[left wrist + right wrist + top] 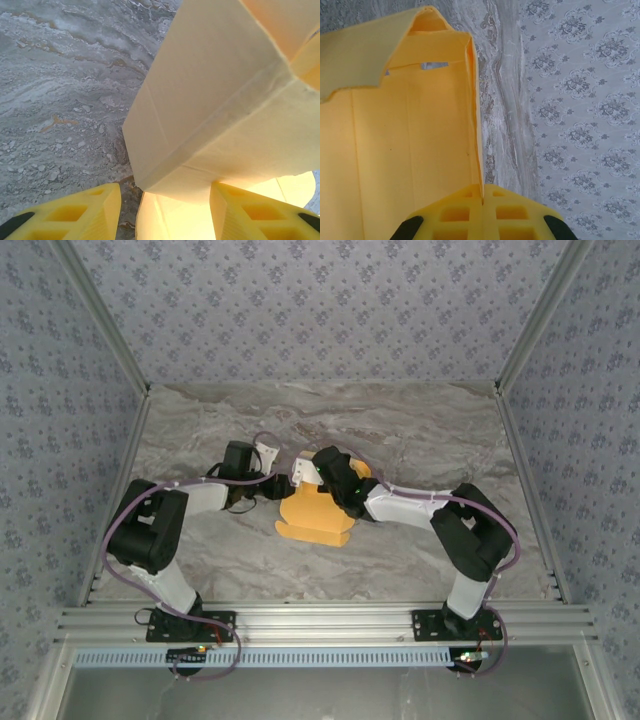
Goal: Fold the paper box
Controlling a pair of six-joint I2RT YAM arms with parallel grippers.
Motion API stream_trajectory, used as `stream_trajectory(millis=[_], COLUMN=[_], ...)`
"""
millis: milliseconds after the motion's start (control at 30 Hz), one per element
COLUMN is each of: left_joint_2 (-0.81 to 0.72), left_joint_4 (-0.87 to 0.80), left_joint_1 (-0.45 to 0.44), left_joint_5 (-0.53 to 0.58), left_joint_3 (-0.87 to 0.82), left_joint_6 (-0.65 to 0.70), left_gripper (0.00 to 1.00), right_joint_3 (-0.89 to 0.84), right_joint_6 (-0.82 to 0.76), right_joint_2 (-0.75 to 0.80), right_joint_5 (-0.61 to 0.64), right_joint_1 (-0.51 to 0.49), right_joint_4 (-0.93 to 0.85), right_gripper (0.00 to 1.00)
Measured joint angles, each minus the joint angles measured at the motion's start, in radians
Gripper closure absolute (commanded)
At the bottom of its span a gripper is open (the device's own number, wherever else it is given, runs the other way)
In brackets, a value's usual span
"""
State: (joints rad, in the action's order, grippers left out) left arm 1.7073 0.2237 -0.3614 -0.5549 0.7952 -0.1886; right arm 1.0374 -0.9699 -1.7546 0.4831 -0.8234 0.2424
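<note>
Here, the paper box [315, 512], yellow-orange cardboard and partly folded, lies near the middle of the marble-patterned bench [430, 440], between the two arms. Its near part lies flat on the bench, while its far part is raised where the two end effectors meet it.

The right end effector [482, 192] is closed. Its fingers [460, 215] are pressed together on the thin edge of an upright side wall of the box. That wall runs straight down into the seam between them, and a flap folds over at its top.

The left end effector [165, 189] stands partly open, with a folded, creased section of the box between its two yellow fingers. One finger sits against the cardboard; beside the other, a slit of bench shows. Behind the bench rises a patterned wall [580, 100].
</note>
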Motion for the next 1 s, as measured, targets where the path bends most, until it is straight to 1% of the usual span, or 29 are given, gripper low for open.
stream_trajectory(millis=[367,567,800,1000], left_joint_2=[0.022,0.032,0.032,0.032], left_joint_4=[-0.003,0.000,0.021,0.066], left_joint_1=[0.000,0.000,0.003,0.027], left_joint_5=[-0.010,-0.023,-0.046,-0.068], left_joint_3=[0.051,0.051,0.050,0.017], left_joint_6=[0.032,0.051,0.079,0.093], left_gripper=[0.51,0.50,0.50,0.50], right_joint_3=[0.000,-0.003,-0.014,-0.054], right_joint_6=[-0.008,-0.020,-0.061,-0.115], right_joint_2=[0.000,0.000,-0.016,-0.039], right_joint_5=[0.000,0.004,0.048,0.098], right_joint_1=[0.000,-0.003,-0.031,-0.056], right_joint_4=[0.000,0.005,0.054,0.143], right_gripper=[1.00,1.00,1.00,1.00])
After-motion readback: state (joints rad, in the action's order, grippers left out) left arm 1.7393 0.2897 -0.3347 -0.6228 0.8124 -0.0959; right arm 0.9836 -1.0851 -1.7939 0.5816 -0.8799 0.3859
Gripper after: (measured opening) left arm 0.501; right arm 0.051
